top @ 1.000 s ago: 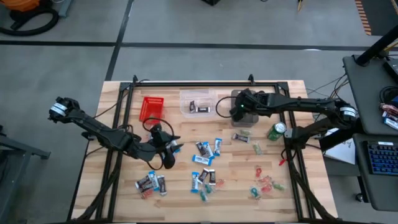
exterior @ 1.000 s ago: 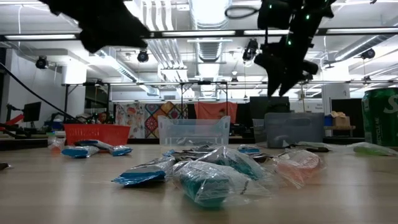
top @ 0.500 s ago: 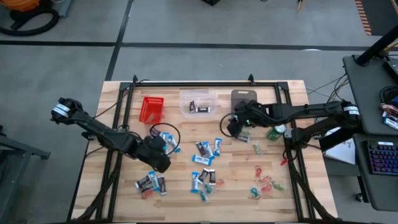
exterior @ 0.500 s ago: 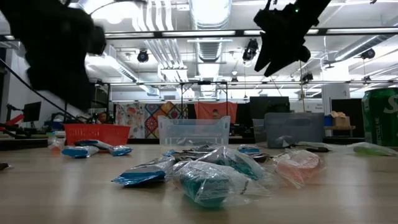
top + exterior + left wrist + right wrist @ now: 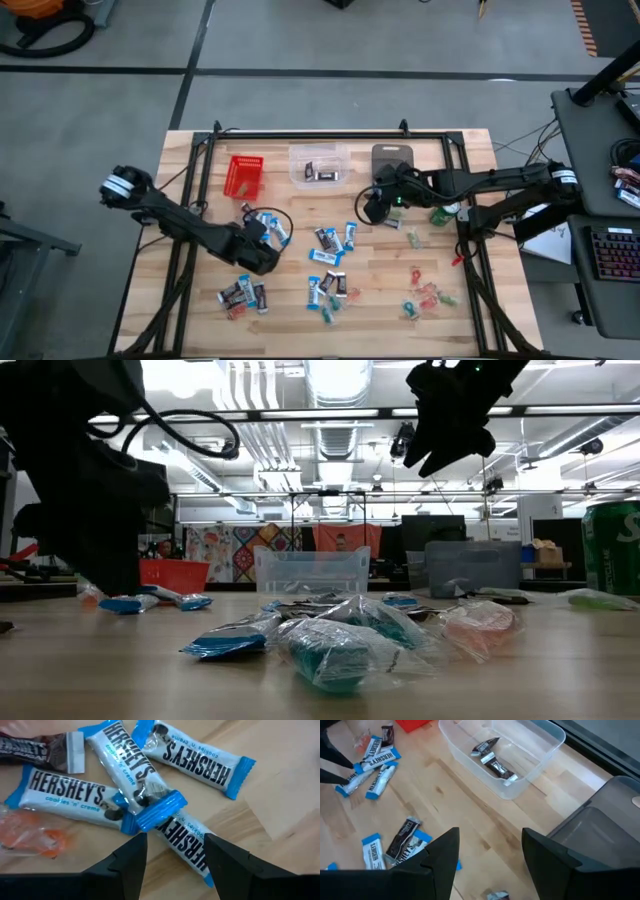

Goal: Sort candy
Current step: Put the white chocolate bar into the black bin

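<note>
Left pincer (image 5: 172, 852), fingers parted and grasping nothing, poised low over a cluster of blue-and-white candy bars (image 5: 127, 767) lying at about 9 o'clock on the worktop (image 5: 480, 170); right pincer (image 5: 487, 857), likewise released and empty, hangs above the worktop's centre-rear, in front of the clear bin (image 5: 540, 755) (which already holds two dark brown bars (image 5: 492, 757)) and the grey bin (image 5: 605, 825). The bars appear light, flat and only slightly stiff, wrapped in glossy film that is likely to slip and crinkle; a hold across the narrow width near mid-length seems safer than one on the crimped end flaps, which would probably fold. In the left wrist view three bars overlap: the uppermost bar (image 5: 131, 770) lies diagonally across the bar directly before the fingers (image 5: 185, 837), whose long axis runs on the same slant and passes between the two fingers, so some turning of the wrist would probably be needed to span its width. More candy, blue-and-white and dark, lies scattered at the worktop's centre (image 5: 330, 245), with small red and green sweets (image 5: 425, 295) toward 4 o'clock; a red bin (image 5: 243, 173) stands at 11 o'clock.
</note>
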Robot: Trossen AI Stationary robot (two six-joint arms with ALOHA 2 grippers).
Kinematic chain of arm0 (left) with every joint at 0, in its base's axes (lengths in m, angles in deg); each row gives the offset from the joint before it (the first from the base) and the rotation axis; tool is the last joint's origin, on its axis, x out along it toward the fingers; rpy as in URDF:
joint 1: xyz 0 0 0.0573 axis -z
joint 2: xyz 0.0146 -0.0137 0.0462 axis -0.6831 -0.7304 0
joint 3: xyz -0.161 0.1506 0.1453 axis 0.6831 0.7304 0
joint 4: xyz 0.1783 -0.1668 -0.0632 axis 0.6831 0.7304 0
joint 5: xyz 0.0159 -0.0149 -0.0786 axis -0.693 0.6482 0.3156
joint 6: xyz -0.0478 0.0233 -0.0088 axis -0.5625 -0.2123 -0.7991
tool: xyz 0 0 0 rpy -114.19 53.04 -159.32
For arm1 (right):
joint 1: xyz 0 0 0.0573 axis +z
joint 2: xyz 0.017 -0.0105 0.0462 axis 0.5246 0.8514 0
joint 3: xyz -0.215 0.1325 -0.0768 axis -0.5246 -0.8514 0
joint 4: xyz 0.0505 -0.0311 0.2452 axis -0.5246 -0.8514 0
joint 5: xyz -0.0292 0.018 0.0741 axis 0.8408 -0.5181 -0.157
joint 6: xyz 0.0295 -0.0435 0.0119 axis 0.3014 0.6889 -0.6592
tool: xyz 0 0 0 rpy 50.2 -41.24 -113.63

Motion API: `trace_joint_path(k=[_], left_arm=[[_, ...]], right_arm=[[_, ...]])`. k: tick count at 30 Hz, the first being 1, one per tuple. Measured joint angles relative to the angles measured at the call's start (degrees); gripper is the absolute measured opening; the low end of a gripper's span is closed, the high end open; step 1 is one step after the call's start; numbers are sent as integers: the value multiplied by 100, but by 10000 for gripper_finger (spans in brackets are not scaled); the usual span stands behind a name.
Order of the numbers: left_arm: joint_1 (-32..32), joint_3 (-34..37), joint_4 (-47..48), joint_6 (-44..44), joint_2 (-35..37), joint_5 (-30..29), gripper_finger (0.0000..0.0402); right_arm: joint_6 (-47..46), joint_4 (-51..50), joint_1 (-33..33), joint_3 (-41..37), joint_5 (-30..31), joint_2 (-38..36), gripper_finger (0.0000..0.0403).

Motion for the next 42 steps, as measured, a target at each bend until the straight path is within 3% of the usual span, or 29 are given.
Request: trace_joint_path(k=[15, 19, 24, 26, 42], left_arm=[[-74, -33, -300, 143, -552, -311, 168], [-76, -32, -328, 218, -525, -271, 121], [-63, -22, -284, 378, -433, -218, 18], [-52, -11, -271, 417, -373, -194, 12], [151, 11, -17, 1172, 1347, 252, 0]], right_arm=[[-46, 20, 0, 0, 0, 2, 203], [-46, 26, 0, 0, 0, 2, 203], [-45, 25, 0, -2, 0, 4, 203], [-42, 24, 2, -2, 0, 4, 203], [15, 23, 2, -104, 2, 4, 203]])
